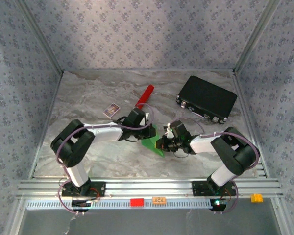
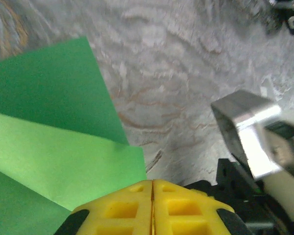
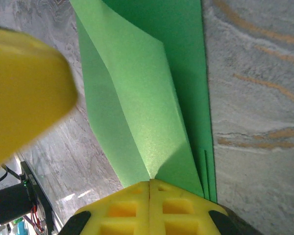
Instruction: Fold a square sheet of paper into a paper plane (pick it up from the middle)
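The square sheet of paper (image 1: 152, 143) is bright green and lies on the marbled table between the two arms, folded into overlapping layers. In the right wrist view a raised flap of the paper (image 3: 137, 88) runs straight into the seam of my right gripper (image 3: 150, 182), which is shut on it. My left gripper (image 2: 152, 182) is shut with its yellow fingers pressed together, and the paper (image 2: 54, 147) ends just beside its left finger. From above, the left gripper (image 1: 148, 130) and right gripper (image 1: 162, 143) meet at the paper. A blurred yellow left finger (image 3: 24, 88) shows close by.
A red cylinder (image 1: 145, 96) and a small printed card (image 1: 111, 110) lie behind the left arm. A black case (image 1: 206, 99) sits at the back right. Patterned walls enclose the table, and an aluminium rail (image 1: 147, 186) with small coloured blocks runs along the front.
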Motion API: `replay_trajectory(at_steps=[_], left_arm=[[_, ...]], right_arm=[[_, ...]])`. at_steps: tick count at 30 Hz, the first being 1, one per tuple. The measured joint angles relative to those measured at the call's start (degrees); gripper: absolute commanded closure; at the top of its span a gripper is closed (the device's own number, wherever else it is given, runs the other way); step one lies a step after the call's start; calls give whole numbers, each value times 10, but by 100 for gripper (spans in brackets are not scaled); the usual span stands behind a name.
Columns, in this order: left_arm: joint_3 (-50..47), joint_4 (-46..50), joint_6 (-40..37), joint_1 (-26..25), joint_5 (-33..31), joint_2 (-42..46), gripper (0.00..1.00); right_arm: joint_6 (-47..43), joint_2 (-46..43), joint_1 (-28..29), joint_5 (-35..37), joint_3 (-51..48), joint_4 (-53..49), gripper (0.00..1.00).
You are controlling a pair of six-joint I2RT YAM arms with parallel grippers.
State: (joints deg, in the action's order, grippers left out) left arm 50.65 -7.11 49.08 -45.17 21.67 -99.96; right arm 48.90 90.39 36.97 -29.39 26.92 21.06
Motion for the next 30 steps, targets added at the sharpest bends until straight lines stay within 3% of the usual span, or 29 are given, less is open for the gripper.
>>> replay_trajectory(at_steps=[17, 30], left_arm=[[28, 25, 11, -2, -3, -63, 96], [40, 42, 12, -2, -2, -68, 97]], right_arm=[[8, -3, -3, 1, -5, 6, 100], [-10, -41, -2, 7, 20, -89, 100]])
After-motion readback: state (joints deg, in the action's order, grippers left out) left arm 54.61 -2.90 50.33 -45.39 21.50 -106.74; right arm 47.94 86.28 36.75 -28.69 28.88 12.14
